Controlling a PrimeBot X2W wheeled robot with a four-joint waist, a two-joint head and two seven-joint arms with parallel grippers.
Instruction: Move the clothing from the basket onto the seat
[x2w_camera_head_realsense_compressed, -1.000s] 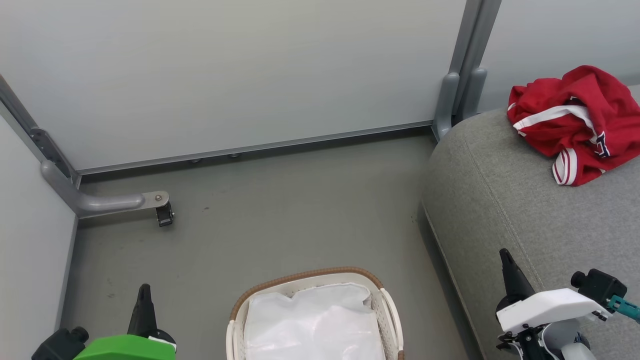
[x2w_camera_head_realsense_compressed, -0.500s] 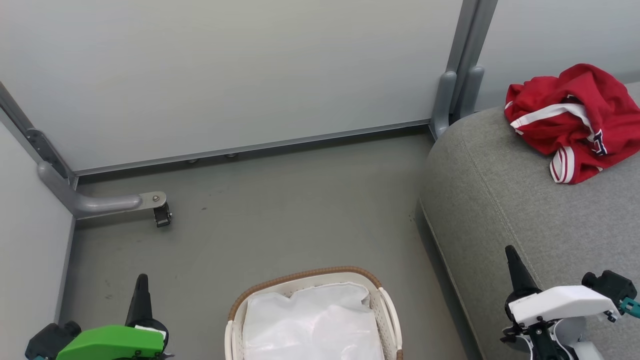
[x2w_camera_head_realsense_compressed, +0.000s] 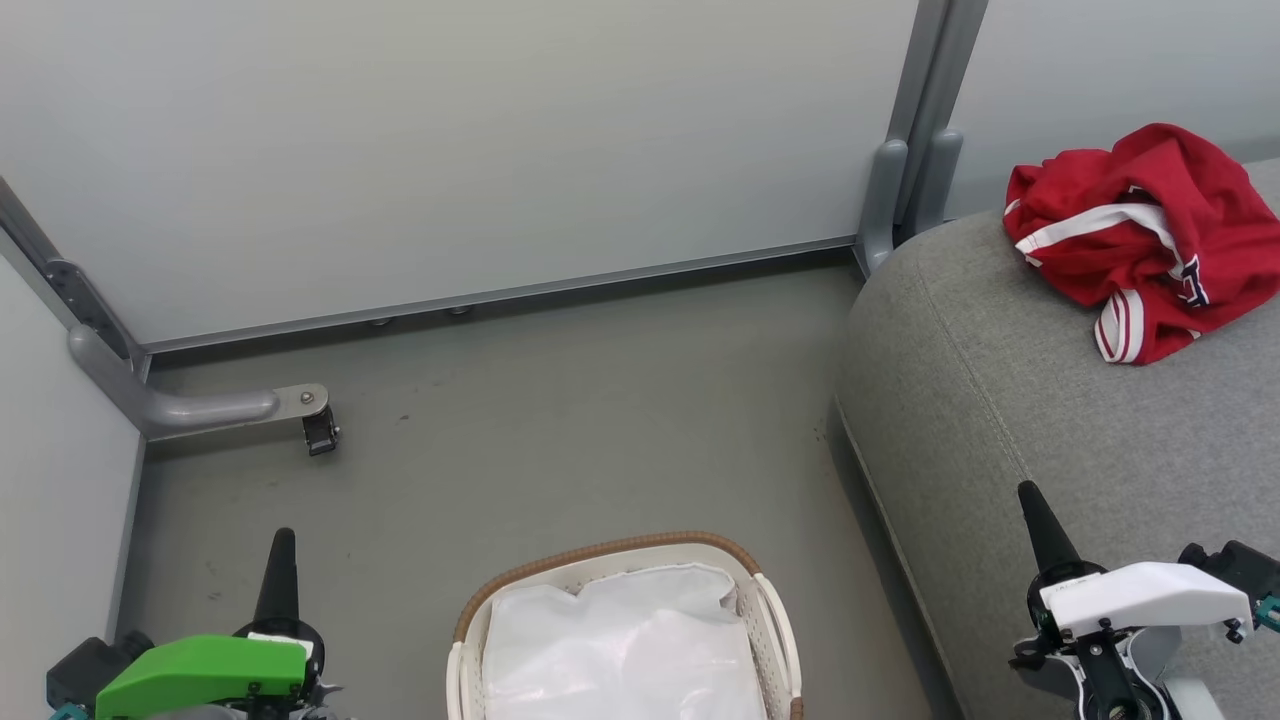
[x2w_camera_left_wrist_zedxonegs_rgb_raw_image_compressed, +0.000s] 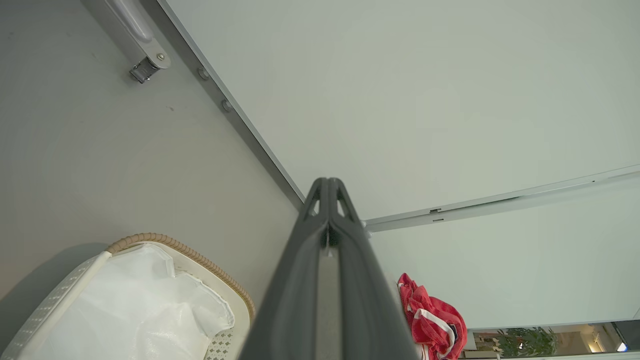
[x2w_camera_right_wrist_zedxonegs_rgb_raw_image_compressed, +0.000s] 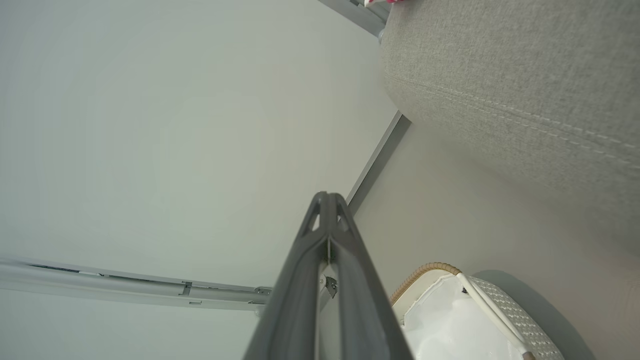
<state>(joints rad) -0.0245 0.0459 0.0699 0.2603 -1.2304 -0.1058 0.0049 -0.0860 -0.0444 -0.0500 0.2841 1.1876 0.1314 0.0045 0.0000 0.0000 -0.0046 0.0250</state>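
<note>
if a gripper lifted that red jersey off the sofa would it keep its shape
Probably not: the red jersey lies crumpled in soft folds on the grey sofa, so it would likely droop and unfurl. It looks thin, so probably light.

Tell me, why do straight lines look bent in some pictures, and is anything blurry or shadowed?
Head view: soft, even light, sharp, no glare; the jersey looks crisp. Left wrist view: a wide-angle lens bows the wall rail and makes the close left gripper loom; the basket casts a soft shadow. Right wrist view: same stretching, right gripper looms, soft shadow beside the basket.
</note>
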